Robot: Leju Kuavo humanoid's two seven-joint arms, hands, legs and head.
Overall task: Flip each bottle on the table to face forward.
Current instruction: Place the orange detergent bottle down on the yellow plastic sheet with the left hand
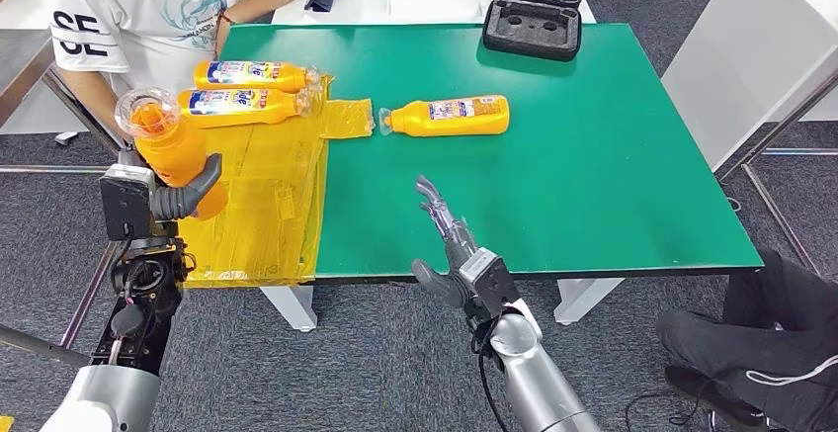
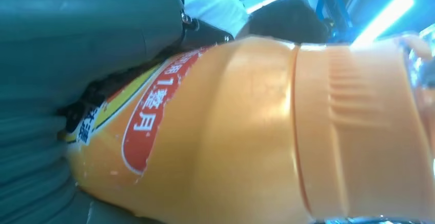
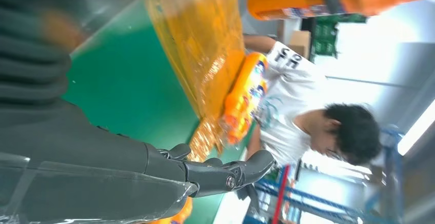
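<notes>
Nearest the robot, the right hand [image 1: 450, 244] is hovering above the near edge of the green table [image 1: 613, 195], around the middle of that edge, its fingers stretched out straight and apart, holding nothing. The left hand [image 1: 168, 200] is gripping an orange bottle [image 1: 170, 150] lifted clear off the near left corner, thumb wrapped across the body and the clear-capped end pointing up toward the camera; in the left wrist view the red label with white characters is showing just beside the thumb.

Below that raised bottle, a yellow plastic sheet [image 1: 262, 205] is lying along the left edge of the table, reaching from the near edge back toward the far left corner. One bottle [image 1: 450, 116] is lying on its side on bare green just beside the sheet's far right end, cap toward the sheet. Two more bottles are resting on the far part of the sheet, the nearer one [image 1: 242, 104] and the farther one [image 1: 255, 75], both on their sides with labels up. A person in a white shirt [image 1: 138, 7] is sitting past the far left corner, and an open black case [image 1: 534, 12] is sitting at the far edge.

Judging by this, the robot is partway through turning one bottle. The next move probably calls for rotating it label-up and lowering it onto the sheet without striking the two lying there.
</notes>
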